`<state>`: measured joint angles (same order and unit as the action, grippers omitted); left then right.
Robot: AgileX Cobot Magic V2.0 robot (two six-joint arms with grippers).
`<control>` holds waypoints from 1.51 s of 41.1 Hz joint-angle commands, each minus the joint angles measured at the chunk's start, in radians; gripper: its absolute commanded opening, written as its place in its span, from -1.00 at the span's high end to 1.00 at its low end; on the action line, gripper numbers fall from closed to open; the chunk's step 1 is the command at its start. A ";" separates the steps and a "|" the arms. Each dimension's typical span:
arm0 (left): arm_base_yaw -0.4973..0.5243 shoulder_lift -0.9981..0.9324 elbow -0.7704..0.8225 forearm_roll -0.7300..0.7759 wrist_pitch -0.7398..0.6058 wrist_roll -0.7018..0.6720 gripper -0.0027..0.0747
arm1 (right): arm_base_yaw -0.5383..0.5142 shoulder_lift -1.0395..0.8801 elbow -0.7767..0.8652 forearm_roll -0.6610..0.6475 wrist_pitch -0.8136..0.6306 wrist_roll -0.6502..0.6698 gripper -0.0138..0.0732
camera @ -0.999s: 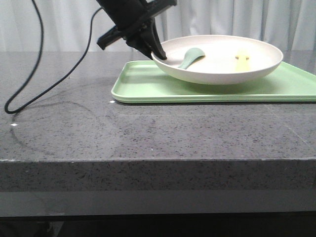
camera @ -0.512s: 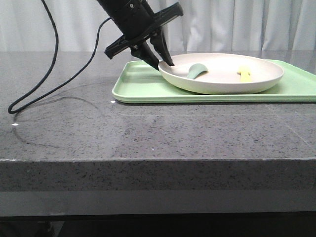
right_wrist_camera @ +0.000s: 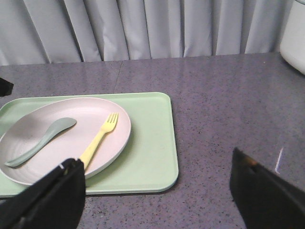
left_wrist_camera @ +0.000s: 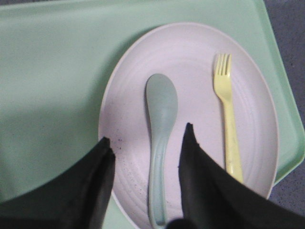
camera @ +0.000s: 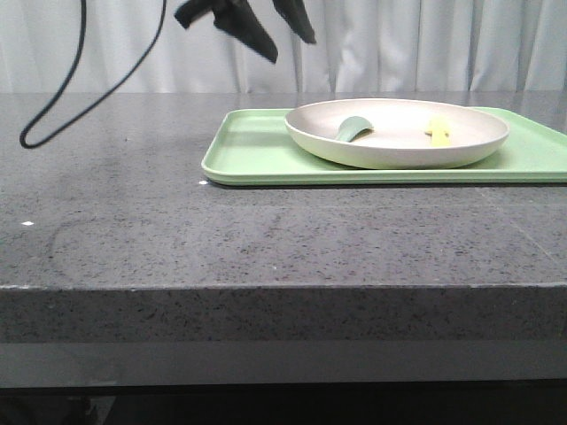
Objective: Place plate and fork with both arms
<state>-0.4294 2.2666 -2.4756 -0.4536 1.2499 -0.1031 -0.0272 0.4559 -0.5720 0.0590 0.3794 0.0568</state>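
The plate sits flat on the light green tray at the far right of the grey stone bench, with the fork and a grey-green spoon lying inside it, side by side and apart. The left gripper hangs above the tray's left end, jaws apart and holding nothing, clear of the plate's rim. In the left wrist view the spoon's handle runs between the open fingers, while the fork lies just off to one side, its long axis roughly parallel to the spoon, tines pointing away from the camera. The right gripper, jaws spread wide and empty, looks onto the tray from the right, the fork's handle end on the near side of the plate. By this reading the fork is already in place on the plate, and the right arm stays still.
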 commanded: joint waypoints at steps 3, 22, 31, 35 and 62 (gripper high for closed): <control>0.000 -0.132 -0.020 -0.018 0.022 0.081 0.81 | -0.004 0.012 -0.037 -0.001 -0.075 -0.001 -0.78; 0.023 -0.590 0.542 0.276 -0.120 0.129 0.98 | -0.004 0.012 -0.037 -0.001 -0.075 -0.001 -0.78; 0.121 -0.862 0.937 0.276 -0.395 0.127 0.98 | -0.004 0.012 -0.037 -0.001 -0.076 -0.001 -0.78; 0.163 -0.979 1.101 0.276 -0.510 0.129 0.98 | -0.004 0.012 -0.037 -0.001 -0.076 -0.001 -0.78; 0.191 -1.909 1.959 0.336 -0.964 0.133 0.98 | -0.004 0.020 -0.037 -0.001 -0.079 -0.001 -0.78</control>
<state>-0.2397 0.4449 -0.5396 -0.1146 0.3727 0.0278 -0.0272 0.4559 -0.5720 0.0590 0.3794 0.0568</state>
